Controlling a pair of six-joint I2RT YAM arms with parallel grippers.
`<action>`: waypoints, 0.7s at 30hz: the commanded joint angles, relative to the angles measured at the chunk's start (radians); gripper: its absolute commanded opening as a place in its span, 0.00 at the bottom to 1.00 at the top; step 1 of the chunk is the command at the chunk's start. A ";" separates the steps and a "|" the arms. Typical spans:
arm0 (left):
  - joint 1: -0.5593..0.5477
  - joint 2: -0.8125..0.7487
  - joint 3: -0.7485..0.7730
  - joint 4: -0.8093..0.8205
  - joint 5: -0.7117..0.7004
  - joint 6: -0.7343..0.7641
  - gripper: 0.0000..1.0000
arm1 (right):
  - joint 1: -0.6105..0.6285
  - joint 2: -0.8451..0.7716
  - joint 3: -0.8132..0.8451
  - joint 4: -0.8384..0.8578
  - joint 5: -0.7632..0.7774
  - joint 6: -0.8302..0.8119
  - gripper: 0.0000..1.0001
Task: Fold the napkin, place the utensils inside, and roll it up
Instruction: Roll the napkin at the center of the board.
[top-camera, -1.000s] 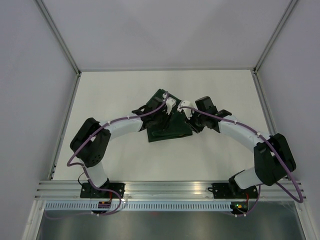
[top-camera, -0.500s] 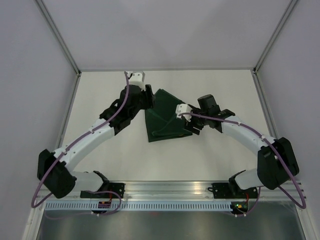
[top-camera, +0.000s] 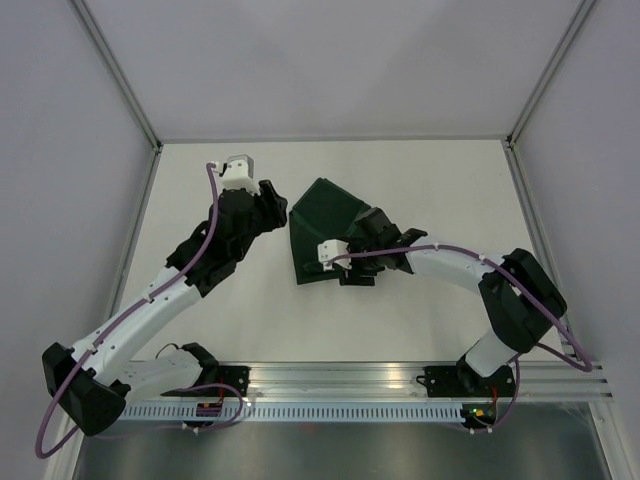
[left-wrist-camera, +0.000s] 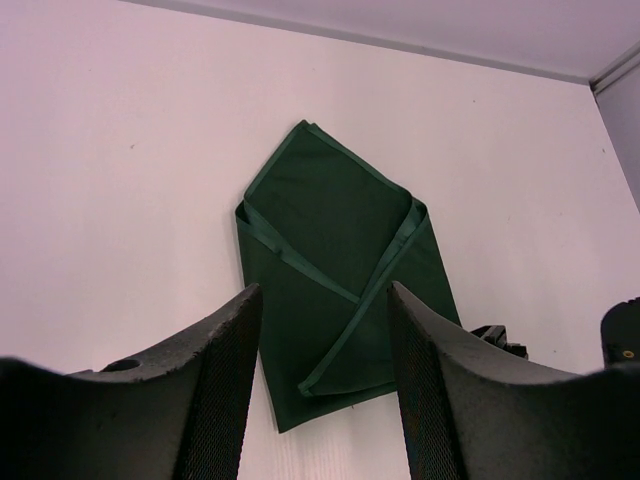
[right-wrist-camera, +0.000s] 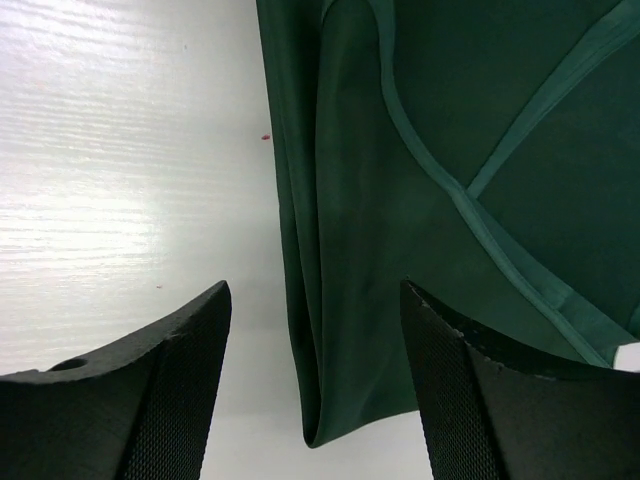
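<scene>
The napkin (top-camera: 325, 215) lies folded into a pointed packet on the white table, also in the left wrist view (left-wrist-camera: 340, 260) and the right wrist view (right-wrist-camera: 420, 250). Its flaps cross over the middle. My left gripper (top-camera: 277, 207) is open and empty, held above the table to the left of the napkin; the cloth shows between its fingers (left-wrist-camera: 322, 296). My right gripper (top-camera: 350, 272) is open and empty at the napkin's near edge, its fingers either side of a folded corner (right-wrist-camera: 315, 290). The utensils are hidden or out of view.
White walls and metal posts (top-camera: 125, 90) close in the table on three sides. An aluminium rail (top-camera: 330, 378) with the arm bases runs along the near edge. The right forearm (top-camera: 450, 262) stretches across the table to the right of the napkin.
My left arm has drawn back off the napkin toward the far left. My right gripper has swung from the napkin's right side leftward along its near edge.
</scene>
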 joint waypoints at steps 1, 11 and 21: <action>-0.003 -0.027 0.010 -0.024 -0.034 -0.027 0.59 | 0.001 0.030 0.031 0.036 -0.018 -0.039 0.74; -0.001 -0.030 0.007 -0.028 -0.031 -0.017 0.59 | 0.057 0.076 0.021 0.101 0.037 -0.035 0.70; -0.001 -0.024 0.004 -0.035 -0.014 -0.015 0.59 | 0.068 0.149 0.037 0.145 0.079 -0.030 0.67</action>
